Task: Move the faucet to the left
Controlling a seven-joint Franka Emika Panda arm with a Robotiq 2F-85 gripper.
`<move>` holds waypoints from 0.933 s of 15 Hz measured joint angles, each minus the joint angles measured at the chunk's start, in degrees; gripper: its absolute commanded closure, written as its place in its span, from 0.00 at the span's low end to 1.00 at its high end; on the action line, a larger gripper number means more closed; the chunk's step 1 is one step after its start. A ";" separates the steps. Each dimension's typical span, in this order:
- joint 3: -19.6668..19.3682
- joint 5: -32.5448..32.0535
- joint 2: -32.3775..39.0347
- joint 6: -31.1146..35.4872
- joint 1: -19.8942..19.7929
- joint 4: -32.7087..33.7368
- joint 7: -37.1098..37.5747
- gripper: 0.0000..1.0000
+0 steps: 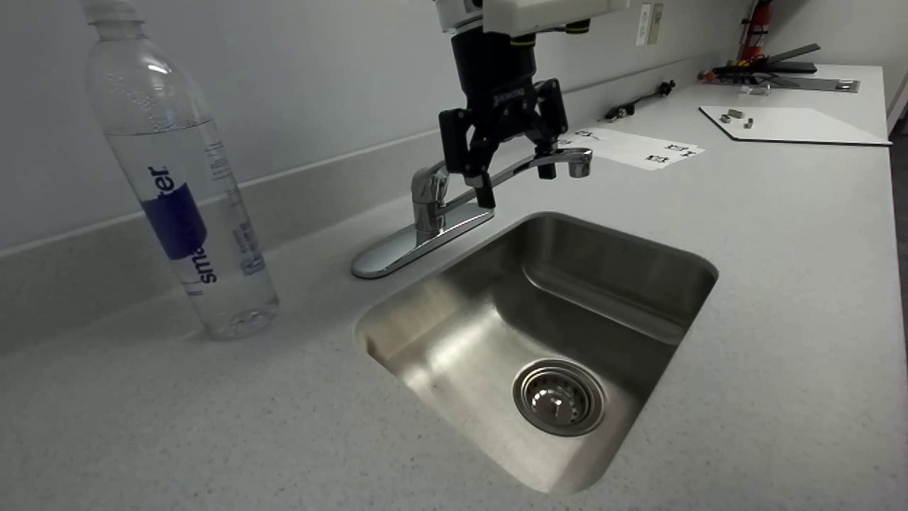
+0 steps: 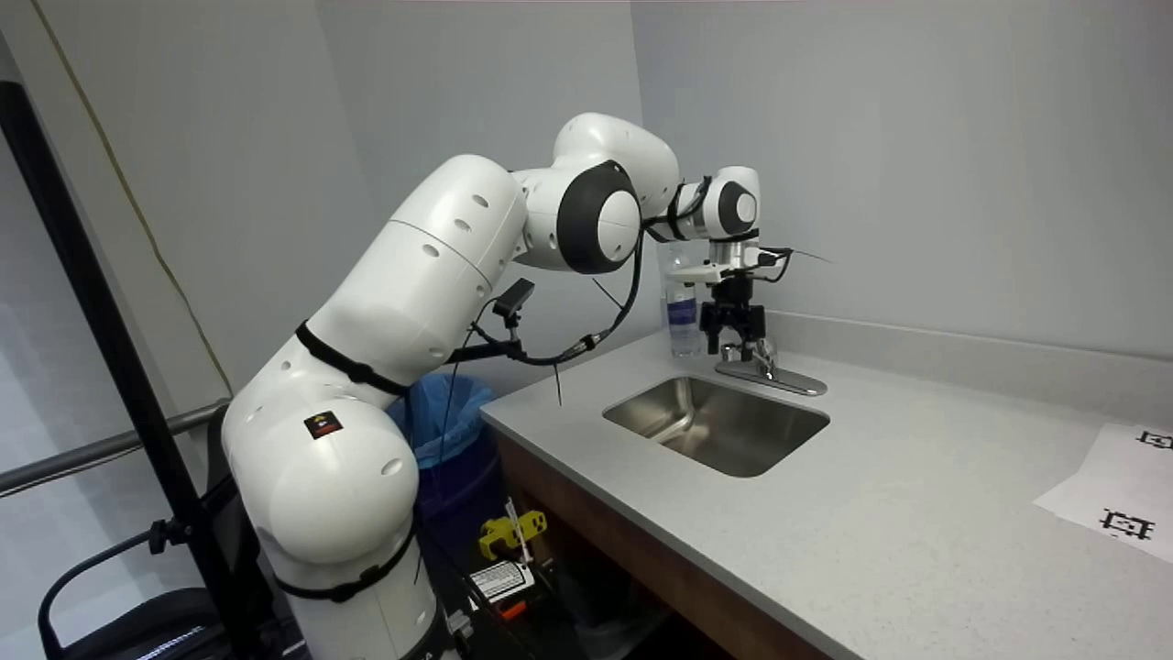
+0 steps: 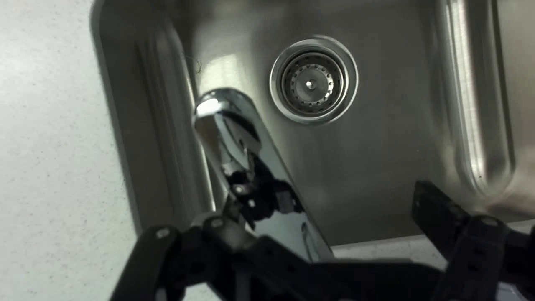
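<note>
The faucet is shiny chrome, with a long spout and a flat base plate behind the sink. In an exterior view its spout reaches out over the sink's back corner. My gripper is open and points down, with the spout passing between its fingers. In the wrist view the faucet's spout lies close against the left finger, whose tip is partly hidden by it; a wide gap separates it from the right finger of the gripper. In an exterior view the gripper hides part of the faucet.
The steel sink with its drain lies below the spout. A tall water bottle stands on the counter beside the faucet base. The wall rises behind. Printed marker sheets lie farther along the counter.
</note>
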 measured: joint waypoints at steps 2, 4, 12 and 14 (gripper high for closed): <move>1.13 0.10 -0.01 0.18 0.21 -0.23 0.00 0.00; 2.13 0.11 -0.01 0.36 0.50 -0.45 0.03 0.00; 5.13 0.29 0.01 2.66 1.43 -0.86 0.36 0.00; 5.37 0.53 0.03 3.05 1.43 -0.89 0.38 0.00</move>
